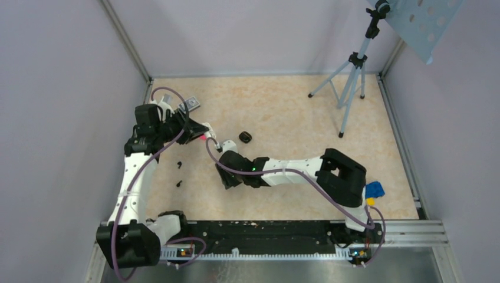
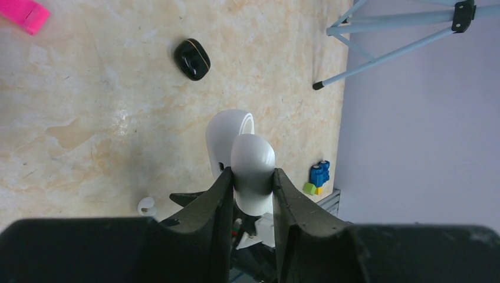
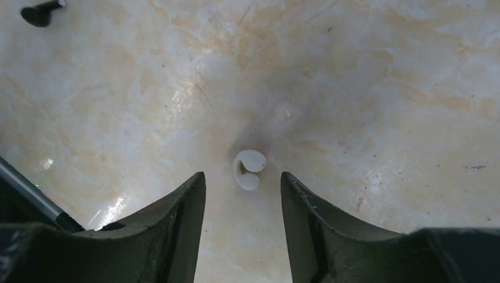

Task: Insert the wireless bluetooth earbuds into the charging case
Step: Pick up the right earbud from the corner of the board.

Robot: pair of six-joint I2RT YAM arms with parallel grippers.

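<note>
One earbud (image 3: 249, 169) lies between the parted right fingers (image 3: 177, 218), ready for pinching; left fingers (image 2: 206, 212) clamp a white capsule (image 2: 252, 171), perhaps steadying it.

The right gripper (image 3: 242, 177) stood with its jaws apart, pointing down at the marbled beige table (image 3: 365, 88). Its two dark fingers (image 3: 177, 224) rose from the bottom edge of the view. One white earbud (image 3: 249, 170) lay on the table between the fingertips, clear of both, with a soft shadow around it. A small black object (image 3: 40, 12) lay in the upper left corner, well apart from the earbud.
</note>
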